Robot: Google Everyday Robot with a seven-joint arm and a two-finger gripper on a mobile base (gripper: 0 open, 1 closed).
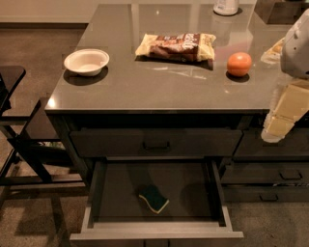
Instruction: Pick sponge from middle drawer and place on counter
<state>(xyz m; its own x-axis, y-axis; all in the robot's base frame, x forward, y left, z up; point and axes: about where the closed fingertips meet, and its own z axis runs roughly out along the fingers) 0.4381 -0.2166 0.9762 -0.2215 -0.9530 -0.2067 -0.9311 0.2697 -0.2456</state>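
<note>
The sponge, dark green on top with a yellow base, lies on the floor of the middle drawer, slightly front of centre. The drawer is pulled wide open below the counter. My gripper shows as a pale cream part at the right edge of the view. It hangs in front of the counter's front right edge, above and well to the right of the sponge. It touches nothing that I can see. The white arm rises above it.
On the counter stand a white bowl at left, a brown-and-yellow snack bag, an orange and a white container at the back. A shut drawer with a bar handle sits above the open one. A dark chair stands left.
</note>
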